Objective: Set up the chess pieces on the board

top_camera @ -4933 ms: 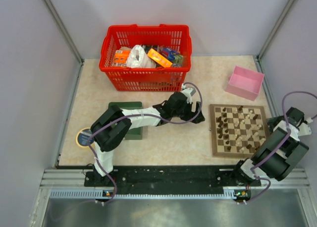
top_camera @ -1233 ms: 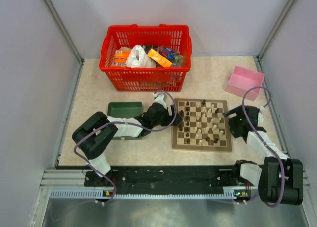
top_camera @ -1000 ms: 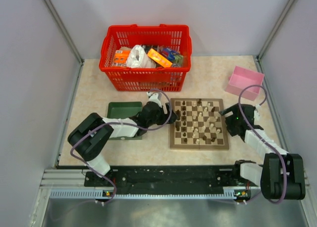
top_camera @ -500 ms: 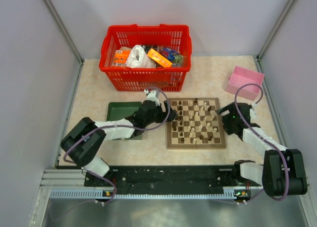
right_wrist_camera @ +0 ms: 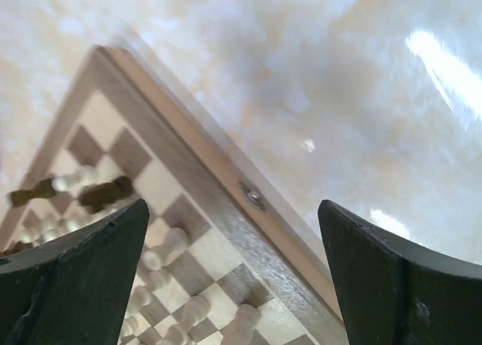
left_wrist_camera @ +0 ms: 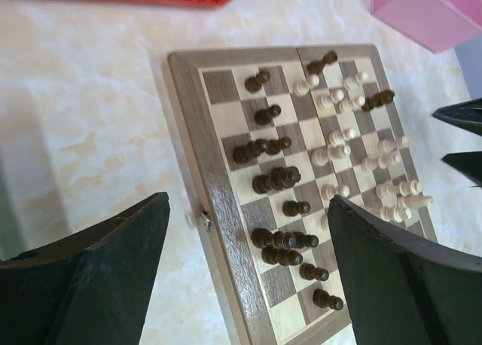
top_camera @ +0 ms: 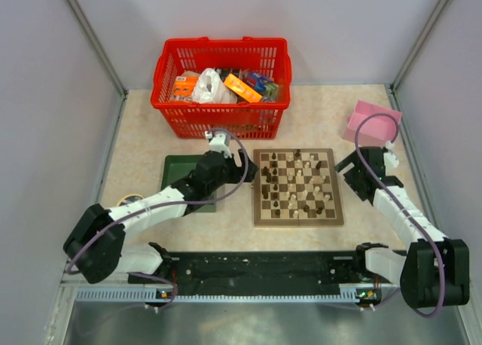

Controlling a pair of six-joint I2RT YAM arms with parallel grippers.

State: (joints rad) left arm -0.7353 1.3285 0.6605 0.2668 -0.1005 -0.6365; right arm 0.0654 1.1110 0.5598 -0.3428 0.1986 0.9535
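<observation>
The board [top_camera: 297,221] lies flat in the middle of the table, and the chess pieces stand and lie scattered over it. Dark pieces [left_wrist_camera: 275,179] crowd its left half and pale pieces [left_wrist_camera: 339,145] its right half. My left gripper [top_camera: 238,176] hovers open just off the board's left rim [left_wrist_camera: 196,149], with nothing held between its fingers [left_wrist_camera: 98,277]. Open and empty too, my right gripper [top_camera: 349,177] is beside the right rim [right_wrist_camera: 218,179], above its metal latch [right_wrist_camera: 252,196] and several pale pieces [right_wrist_camera: 169,247].
A red basket [top_camera: 222,85] full of packets stands behind the board. A green tray [top_camera: 184,168] lies under my left arm. A pink box [top_camera: 373,126] sits at the back right, and a yellow-rimmed disc [top_camera: 132,202] at the left. Walls enclose the table.
The board has slid far to the left and now lies still. My left gripper has drawn back leftward off its rim, and my right gripper has moved left with the right rim.
</observation>
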